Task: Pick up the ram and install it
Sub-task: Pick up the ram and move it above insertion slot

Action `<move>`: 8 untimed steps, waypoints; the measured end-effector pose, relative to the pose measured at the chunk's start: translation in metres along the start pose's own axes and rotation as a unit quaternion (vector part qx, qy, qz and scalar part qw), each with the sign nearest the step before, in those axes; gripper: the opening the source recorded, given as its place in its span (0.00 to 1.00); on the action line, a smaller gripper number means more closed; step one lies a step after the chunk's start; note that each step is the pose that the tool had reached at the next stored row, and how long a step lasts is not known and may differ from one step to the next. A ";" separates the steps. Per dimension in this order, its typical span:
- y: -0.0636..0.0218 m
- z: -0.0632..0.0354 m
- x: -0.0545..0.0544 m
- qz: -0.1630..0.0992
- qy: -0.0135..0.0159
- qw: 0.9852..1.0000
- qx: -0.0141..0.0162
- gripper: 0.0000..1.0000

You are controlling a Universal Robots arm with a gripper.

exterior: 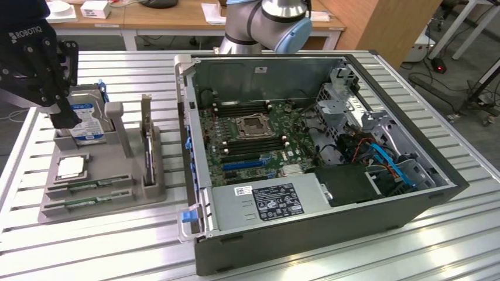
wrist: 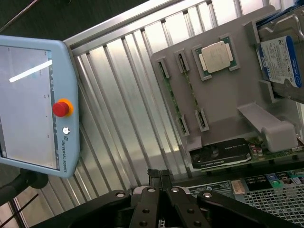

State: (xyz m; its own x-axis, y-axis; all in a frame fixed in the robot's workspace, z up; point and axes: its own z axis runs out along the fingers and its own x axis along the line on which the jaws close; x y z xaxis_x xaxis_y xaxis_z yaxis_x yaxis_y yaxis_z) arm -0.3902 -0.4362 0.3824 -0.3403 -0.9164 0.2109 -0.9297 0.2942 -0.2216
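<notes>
**End effector** (exterior: 67, 117): black two-finger unit. Fingers (wrist: 154, 178) are pressed together with nothing between them. In the exterior view it hangs by the hard-drive end of the grey moulded plastic parts holder (exterior: 109, 196), close to the silver hard drive with the blue-white label (exterior: 88, 123).

**Ram** (exterior: 92, 186): long thin green circuit-board stick, seated on edge in a slot at the holder's end away from the hard drive, just beside the square silver processor chip (exterior: 72, 167). A second stick (exterior: 88, 202) of the same kind sits in the neighbouring slot, nearer the holder's outer edge. Neither is lifted, and both are well apart from the end effector.

The holder rests on the ribbed aluminium surface (exterior: 31, 234), just beside the open black desktop computer case (exterior: 312, 234).

**Handling (judged):**
- Light, stiff and thin, and likely brittle if bent.
- The chips and contact edge are best left untouched.
- Little stands above the slot, so a hold would go across the two flat faces near mid-length and square to the board.
- The faces look smooth, so an off-centre pinch could let it tilt or slip.
- The slot walls leave little room for the fingers.
</notes>
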 end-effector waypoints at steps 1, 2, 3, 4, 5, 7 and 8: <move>0.0000 0.0000 0.000 0.000 0.000 1.000 0.000 0.09; 0.0000 0.0000 0.000 0.000 0.000 1.000 0.000 0.09; 0.0000 0.0000 0.000 0.000 0.000 1.000 0.000 0.09; 0.0001 0.0000 0.000 0.000 0.000 1.000 0.000 0.09; 0.0003 -0.0001 0.000 0.000 0.000 1.000 0.000 0.09; 0.0005 0.0002 0.000 0.000 -0.002 1.000 -0.001 0.09; 0.0007 0.0005 0.000 0.001 -0.005 1.000 -0.002 0.09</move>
State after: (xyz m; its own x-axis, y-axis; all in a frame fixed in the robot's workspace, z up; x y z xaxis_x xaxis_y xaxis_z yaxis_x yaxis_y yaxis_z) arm -0.3906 -0.4358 0.3817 -0.3404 -0.9186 0.2010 -0.9297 0.2967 -0.2183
